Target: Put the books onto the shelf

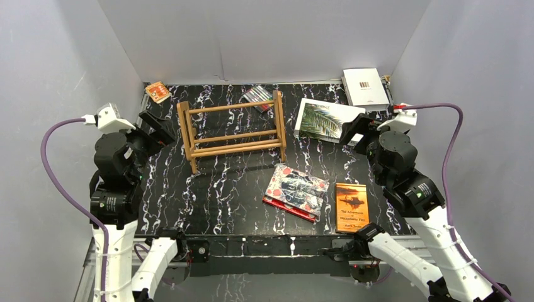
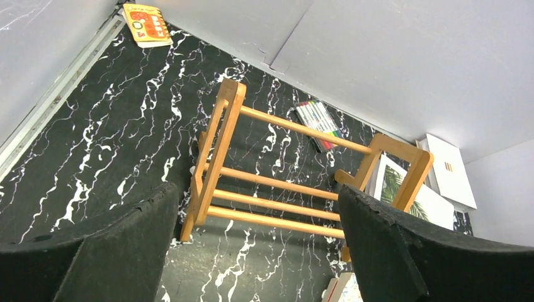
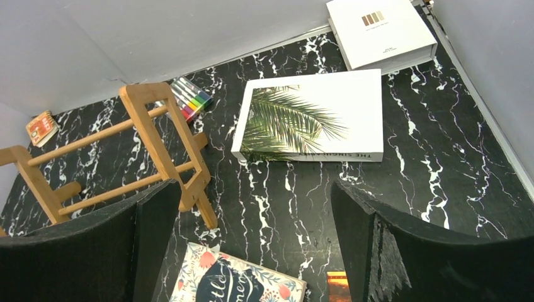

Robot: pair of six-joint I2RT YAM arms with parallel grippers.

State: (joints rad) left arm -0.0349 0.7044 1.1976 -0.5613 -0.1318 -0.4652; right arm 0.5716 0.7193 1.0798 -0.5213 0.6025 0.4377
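Fingers [image 2: 107, 251] apart; shelf [image 1: 233, 129] lengthwise left-right.

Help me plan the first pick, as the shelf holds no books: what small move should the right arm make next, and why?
Probably lower the right gripper toward the palm-leaf book. Its jaws stand open and empty, that book lies flat just ahead of them, and the shelf holds no books.

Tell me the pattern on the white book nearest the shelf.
Green palm leaves on the book, clearest in right wrist view.
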